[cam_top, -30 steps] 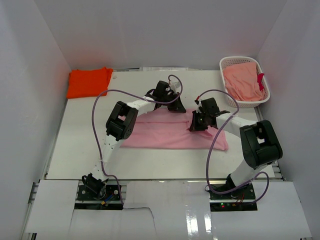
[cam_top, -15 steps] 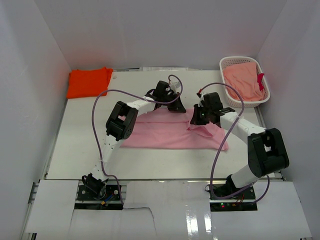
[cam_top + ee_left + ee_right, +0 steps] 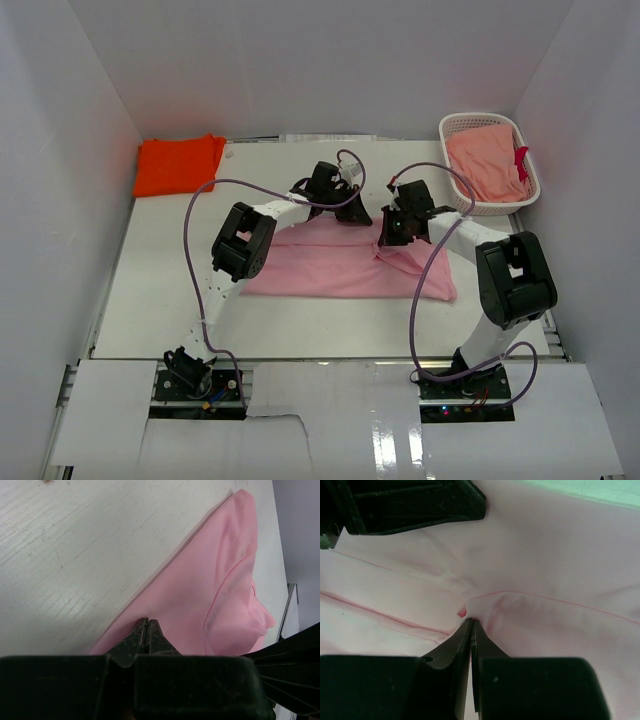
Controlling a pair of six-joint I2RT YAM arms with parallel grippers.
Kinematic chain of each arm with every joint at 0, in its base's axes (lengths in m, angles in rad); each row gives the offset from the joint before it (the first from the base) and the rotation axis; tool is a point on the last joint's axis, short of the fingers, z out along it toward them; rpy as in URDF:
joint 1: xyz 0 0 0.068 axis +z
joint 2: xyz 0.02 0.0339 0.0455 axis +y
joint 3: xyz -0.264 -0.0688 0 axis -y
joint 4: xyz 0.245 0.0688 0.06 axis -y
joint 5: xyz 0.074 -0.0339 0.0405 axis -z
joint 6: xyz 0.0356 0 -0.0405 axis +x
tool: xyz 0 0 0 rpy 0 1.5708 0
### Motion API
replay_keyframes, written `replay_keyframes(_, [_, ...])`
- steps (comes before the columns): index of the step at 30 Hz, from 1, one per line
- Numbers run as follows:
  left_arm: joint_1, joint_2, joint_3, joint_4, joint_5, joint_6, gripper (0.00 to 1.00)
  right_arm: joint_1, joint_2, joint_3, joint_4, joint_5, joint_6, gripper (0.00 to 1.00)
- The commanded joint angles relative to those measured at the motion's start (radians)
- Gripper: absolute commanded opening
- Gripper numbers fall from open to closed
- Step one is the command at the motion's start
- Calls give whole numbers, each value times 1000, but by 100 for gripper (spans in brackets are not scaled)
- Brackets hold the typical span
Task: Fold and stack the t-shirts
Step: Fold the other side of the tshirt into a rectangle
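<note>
The pink t-shirt (image 3: pixel 330 268) lies spread across the middle of the white counter (image 3: pixel 160 290), just beyond the two arm bases. It is folded into a long band running left to right, and its right end reaches nearer than the rest.

The right pincer (image 3: pixel 386 238) is down on the right part of this shirt, near its far edge. In the right wrist view its fingertips (image 3: pixel 465 640) are pressed together on a ridge of pink cloth. Creases and a seam line run in toward the tips, so it is gripping the shirt. The black body of the left arm (image 3: pixel 410 502) shows just beyond it.

The left pincer (image 3: pixel 350 212) sits a little farther back and to the left, at the shirt's far edge. In the left wrist view its fingertips (image 3: pixel 141 635) are closed tight right where the pink hem meets the bare counter. The hem seems to be pinched between them, though the tips themselves hide the contact. Past them the cloth rises in a loose fold.

Farther back, the orange t-shirt (image 3: pixel 178 165) lies folded in the far left corner against the wall, well apart from the pink one. In the far right corner stands a white basket (image 3: pixel 455 125) holding a peach cloth (image 3: pixel 482 165).
</note>
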Motion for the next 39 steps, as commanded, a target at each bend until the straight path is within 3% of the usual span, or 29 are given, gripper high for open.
replay_keyframes(1, [-9, 16, -27, -75, -41, 36, 0, 4, -6, 52, 25, 22, -18, 8])
replay_keyframes(14, [-9, 16, -24, -81, -38, 41, 0, -6, 42, 81, 30, 16, -21, 8])
replay_keyframes(31, [-9, 33, 6, -92, -37, 38, 0, 13, 54, -71, 142, -93, 31, 8])
replay_keyframes(39, [-9, 32, -4, -93, -41, 42, 0, 22, 42, -1, 90, -56, 15, 8])
